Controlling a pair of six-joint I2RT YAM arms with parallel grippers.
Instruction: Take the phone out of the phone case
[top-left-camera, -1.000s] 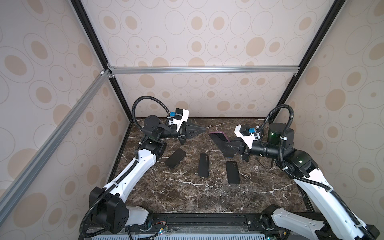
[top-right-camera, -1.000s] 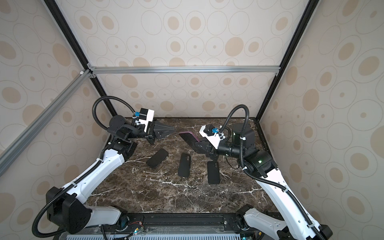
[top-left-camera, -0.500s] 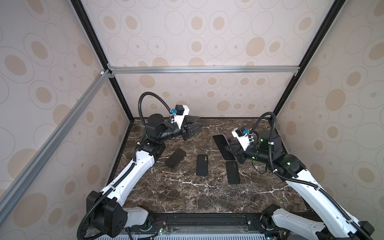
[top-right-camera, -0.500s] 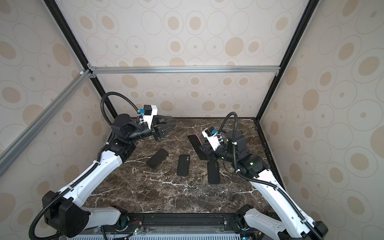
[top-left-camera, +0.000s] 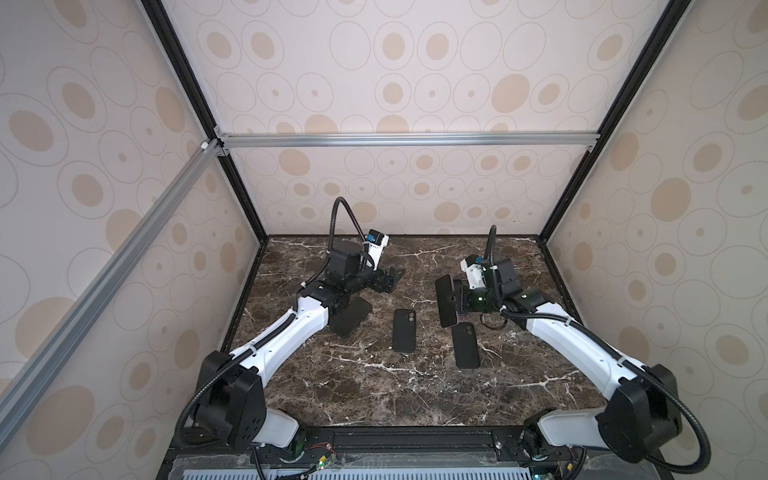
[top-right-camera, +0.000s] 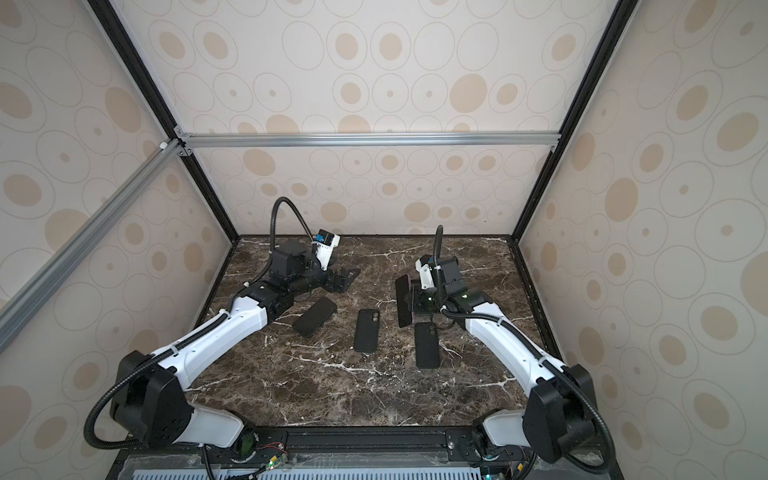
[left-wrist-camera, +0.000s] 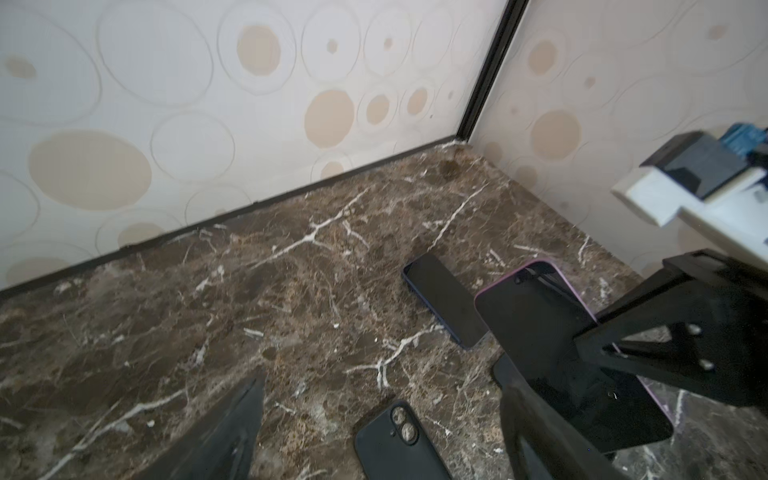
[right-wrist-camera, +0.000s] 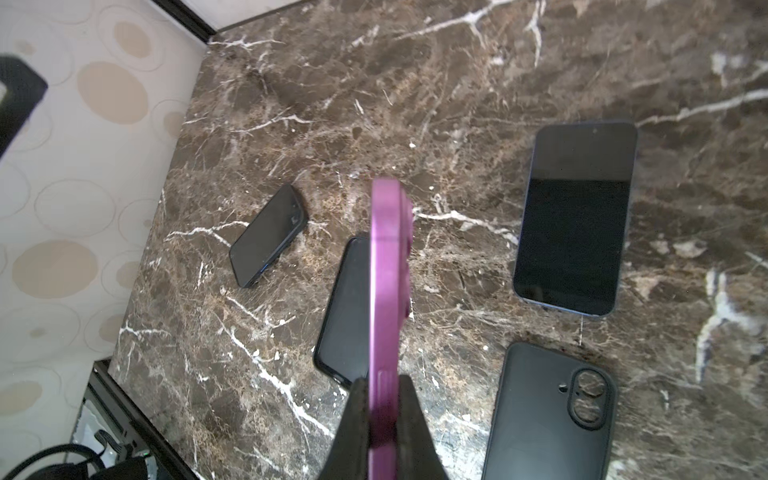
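My right claw (right-wrist-camera: 384, 409) is clamped on the purple phone (right-wrist-camera: 388, 270), holding it on edge right of centre over the marble table (top-left-camera: 374, 395), just beyond a black case (top-left-camera: 466, 345). My left claw (top-left-camera: 394, 279) stands apart and empty, left of centre toward the far side, well clear of the phone.

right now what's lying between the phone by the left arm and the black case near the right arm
Another black case, camera side up, lying flat on the marble table and touching neither. Both top views show it.
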